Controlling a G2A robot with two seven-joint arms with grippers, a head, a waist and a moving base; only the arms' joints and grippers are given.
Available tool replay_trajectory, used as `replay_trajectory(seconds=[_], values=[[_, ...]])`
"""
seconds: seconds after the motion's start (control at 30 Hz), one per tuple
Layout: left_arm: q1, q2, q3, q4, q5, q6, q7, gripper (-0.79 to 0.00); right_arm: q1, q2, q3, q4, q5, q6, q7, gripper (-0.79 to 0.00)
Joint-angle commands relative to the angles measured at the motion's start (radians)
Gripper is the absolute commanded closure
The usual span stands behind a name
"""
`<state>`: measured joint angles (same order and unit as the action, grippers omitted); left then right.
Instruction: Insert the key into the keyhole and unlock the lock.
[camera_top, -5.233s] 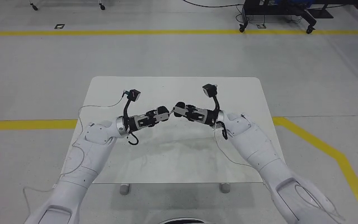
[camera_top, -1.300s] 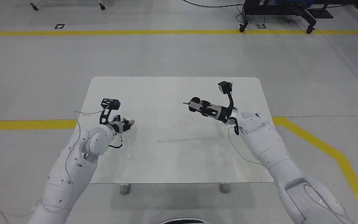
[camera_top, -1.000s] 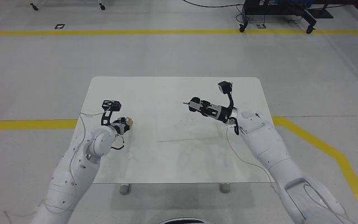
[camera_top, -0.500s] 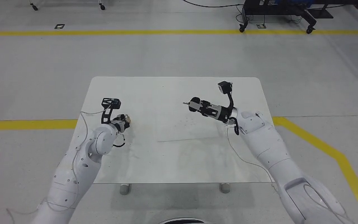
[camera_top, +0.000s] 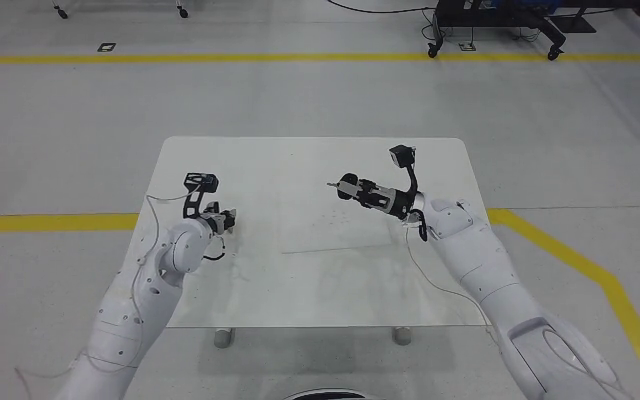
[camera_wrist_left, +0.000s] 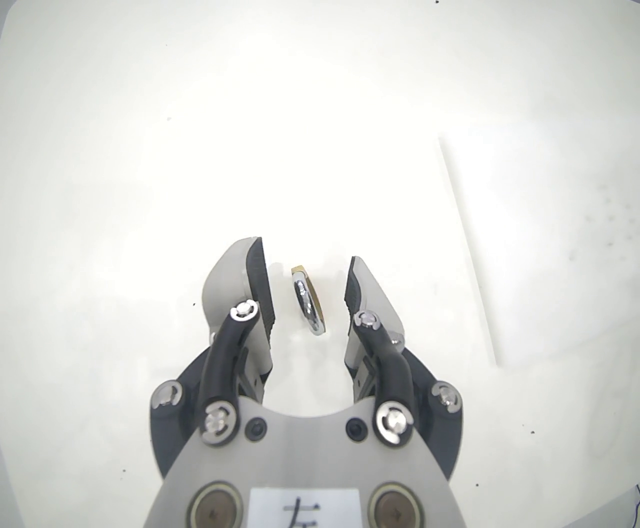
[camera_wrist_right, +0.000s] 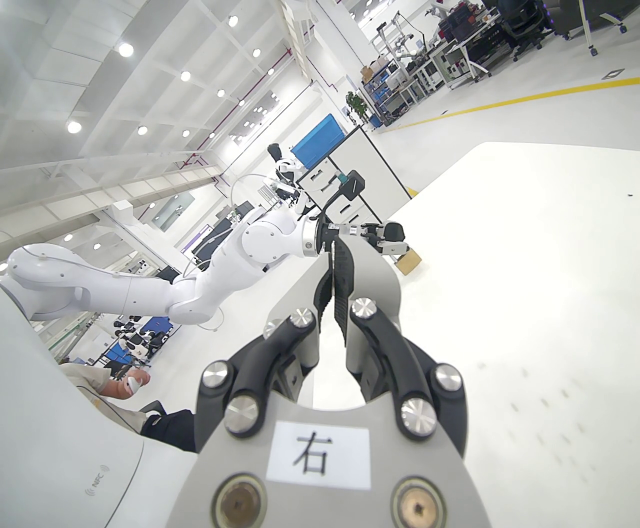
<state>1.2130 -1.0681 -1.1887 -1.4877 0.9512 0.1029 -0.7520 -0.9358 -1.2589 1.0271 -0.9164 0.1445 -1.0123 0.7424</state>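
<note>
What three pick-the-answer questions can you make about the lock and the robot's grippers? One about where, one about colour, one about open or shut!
1. Where is the lock?
A. in the right gripper
B. on the table, between the left gripper's fingers
C. on the floor

2. What colour is its loop?
A. red
B. blue
C. silver

3. The left gripper is:
A. open
B. shut on the lock
C. shut on nothing

Answers:
1 B, the lock stands between the fingers, touching neither.
2 C, the loop shines silver.
3 A, there is a gap on each side of the lock.
</note>
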Motion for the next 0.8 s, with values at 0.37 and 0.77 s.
replay_trajectory(seconds=[0.37,0.77], values=[[0.002,-0.004,0.003,0.0,0.024,-0.013,-0.044,0.0,0.0,0.0,0.0,0.0,0.0,0.0,0.0,0.0],[0.045,-0.001,-0.026,-0.052,0.044,-0.02,-0.06,-0.166,0.0,0.0,0.0,0.0,0.0,0.0,0.0,0.0]])
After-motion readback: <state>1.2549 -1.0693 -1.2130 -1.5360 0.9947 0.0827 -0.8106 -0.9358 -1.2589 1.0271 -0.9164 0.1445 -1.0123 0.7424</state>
